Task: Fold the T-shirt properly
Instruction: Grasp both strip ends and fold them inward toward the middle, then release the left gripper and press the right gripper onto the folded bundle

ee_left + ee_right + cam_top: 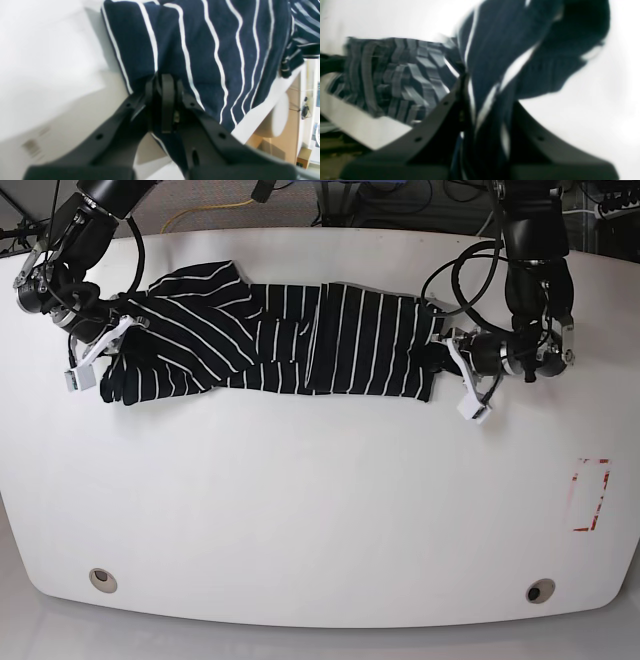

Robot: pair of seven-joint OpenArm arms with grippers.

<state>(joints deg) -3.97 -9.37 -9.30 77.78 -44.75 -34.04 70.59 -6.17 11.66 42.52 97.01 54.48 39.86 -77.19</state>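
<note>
T-shirt (290,340) stretched between 2 claws clamping its ends.

This looks like a robotics lab or test room rather than a home. A broad white tabletop (320,510) with rounded corners fills the base view, with two round holes (101,579) near its near edge and a red rectangular marking (589,495) at the right. Two black robot arms (535,270) reach in from the far side, trailing bundled cables (455,280). Beyond the far edge lie more loose wires, one yellow (215,210). The left wrist view shows cardboard boxes (290,140) beside the tabletop.
</note>
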